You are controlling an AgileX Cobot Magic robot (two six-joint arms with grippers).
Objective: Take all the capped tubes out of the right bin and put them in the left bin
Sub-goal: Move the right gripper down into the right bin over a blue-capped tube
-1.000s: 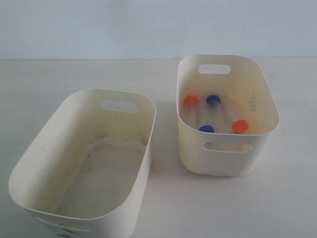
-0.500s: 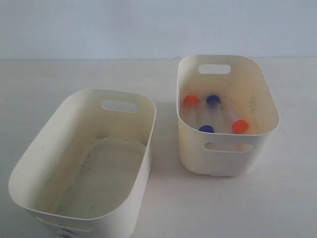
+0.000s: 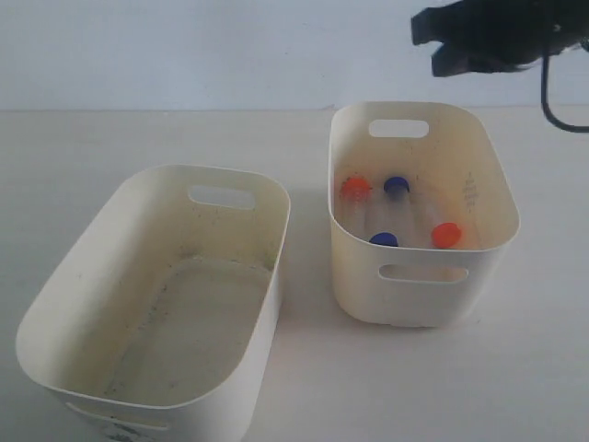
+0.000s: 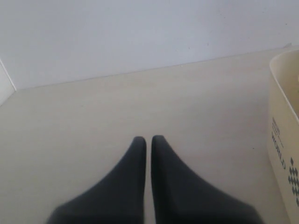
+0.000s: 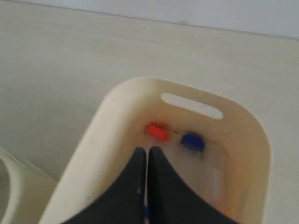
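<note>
Four small clear plastic capped tubes [image 3: 383, 239] are found lying in the right bin [image 3: 423, 299], the smaller, deeper cream-white plastic tub. Two are counted with orange-red caps [image 3: 355, 187] and two with blue caps [image 3: 396, 186]. No tube is seen in the left bin [image 3: 260, 341], the longer cream-white plastic tub with dark speckles, which stands just beside the first on the pale desk [image 3: 92, 147].

The task is therefore judged not begun: none has been transferred and all four remain to be moved.

Two bins and two hands are counted. The right hand [image 5: 147, 153] is held above the right bin, clenched on nothing; it would need to be opened before any grasp. The left hand [image 4: 148, 141] is likewise clenched and empty, low over bare desk, and is not seen in the exterior view.
</note>
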